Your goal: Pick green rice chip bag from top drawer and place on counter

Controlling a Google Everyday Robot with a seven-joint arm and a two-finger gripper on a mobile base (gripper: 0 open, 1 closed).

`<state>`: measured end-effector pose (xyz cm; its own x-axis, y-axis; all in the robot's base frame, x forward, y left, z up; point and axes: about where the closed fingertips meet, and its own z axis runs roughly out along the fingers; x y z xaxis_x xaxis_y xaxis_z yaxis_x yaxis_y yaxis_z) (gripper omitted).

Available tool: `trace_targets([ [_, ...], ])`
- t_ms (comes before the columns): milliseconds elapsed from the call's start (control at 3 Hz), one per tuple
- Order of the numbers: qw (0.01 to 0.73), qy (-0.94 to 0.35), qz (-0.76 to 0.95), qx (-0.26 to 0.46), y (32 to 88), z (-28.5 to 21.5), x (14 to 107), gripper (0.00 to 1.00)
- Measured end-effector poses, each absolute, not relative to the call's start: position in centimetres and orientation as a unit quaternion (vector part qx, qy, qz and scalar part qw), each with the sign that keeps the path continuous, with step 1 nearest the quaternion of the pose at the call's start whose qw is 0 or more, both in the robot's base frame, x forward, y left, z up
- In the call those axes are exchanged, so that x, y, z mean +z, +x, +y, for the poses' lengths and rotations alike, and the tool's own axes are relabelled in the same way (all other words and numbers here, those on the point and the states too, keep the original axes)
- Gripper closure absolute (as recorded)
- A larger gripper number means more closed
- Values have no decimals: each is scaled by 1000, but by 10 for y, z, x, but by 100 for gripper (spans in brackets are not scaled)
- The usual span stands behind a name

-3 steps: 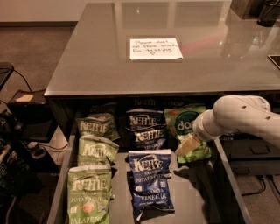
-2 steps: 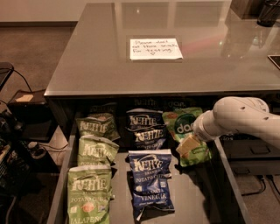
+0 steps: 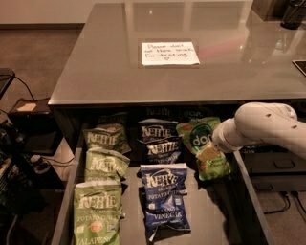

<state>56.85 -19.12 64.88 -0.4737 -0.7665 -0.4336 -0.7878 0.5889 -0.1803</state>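
The green rice chip bag [image 3: 201, 136] lies at the back right of the open top drawer [image 3: 213, 215]; it is bright green with a dark round "dang" logo. My gripper [image 3: 207, 153] reaches in from the right on a white arm [image 3: 260, 127] and sits on the middle of this bag, covering part of it below the logo. The bag's lower end [image 3: 216, 167] shows beneath the gripper. The counter [image 3: 119, 62] is the glossy gray top above the drawer, with a white handwritten note [image 3: 169, 53] on it.
Three olive-green Kettle bags [image 3: 106, 165] lie in the drawer's left column. Dark blue Kettle bags [image 3: 163, 191] fill the middle column. Cables and dark equipment [image 3: 19, 158] stand on the floor at left. A dark object [image 3: 294, 12] stands at the counter's far right corner.
My gripper has shifted slightly toward the back of the drawer, higher on the green bag. The green bag has shifted slightly; the other bags have not visibly moved.
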Motion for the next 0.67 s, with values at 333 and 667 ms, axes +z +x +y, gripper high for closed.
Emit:
trace_targets([
  [333,241,-453,858,22,569,-191,655,84],
  [667,241,-453,858,22,568,-191,658,100],
])
